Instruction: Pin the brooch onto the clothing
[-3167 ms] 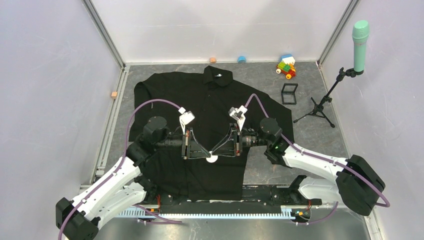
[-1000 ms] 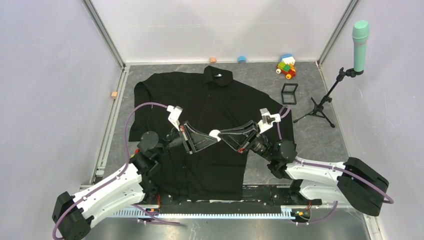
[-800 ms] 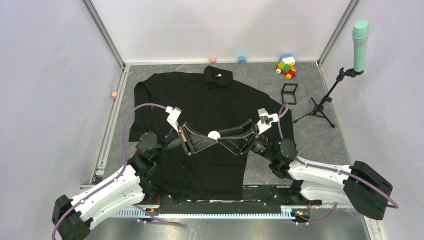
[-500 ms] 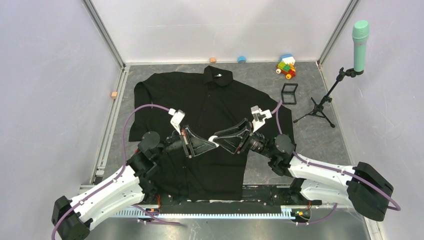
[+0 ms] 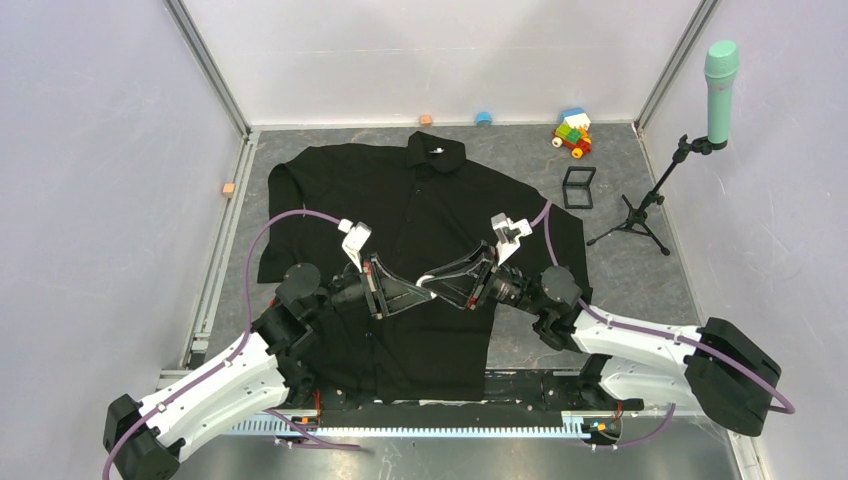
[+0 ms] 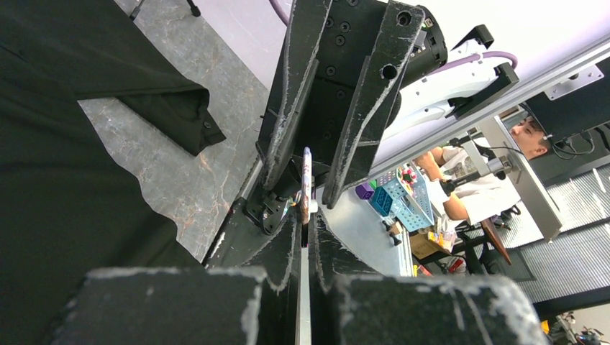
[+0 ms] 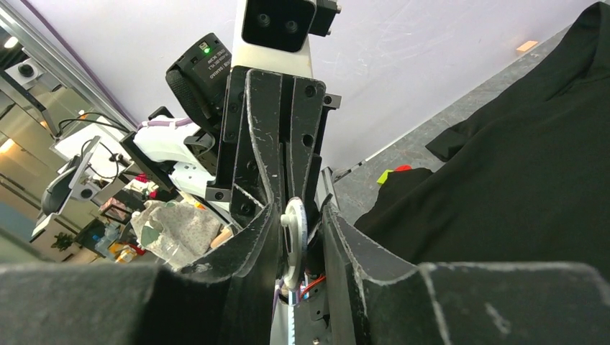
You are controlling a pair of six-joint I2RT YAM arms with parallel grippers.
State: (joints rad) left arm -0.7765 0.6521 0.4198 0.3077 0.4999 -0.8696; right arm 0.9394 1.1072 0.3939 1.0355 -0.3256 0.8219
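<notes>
Black cloth covers the middle of the grey table (image 5: 640, 290), where two robot hands meet tip to tip above the one shirt (image 5: 420, 190). The left hand (image 5: 420, 284) is pressed together, pinching the single brooch (image 5: 427, 278) by its edge. The right hand (image 5: 436, 276) stands spread, one finger on each side of the pale disc, with narrow gaps showing. Beyond the shirt's right sleeve are one black frame box (image 5: 579, 186), one toy of coloured blocks (image 5: 573, 132) and one green microphone (image 5: 720, 75) on a stand.

Bright, even light, soft shadows; left pincer (image 6: 305, 224) and right pincer (image 7: 296, 215) blur at the bottom edge.
</notes>
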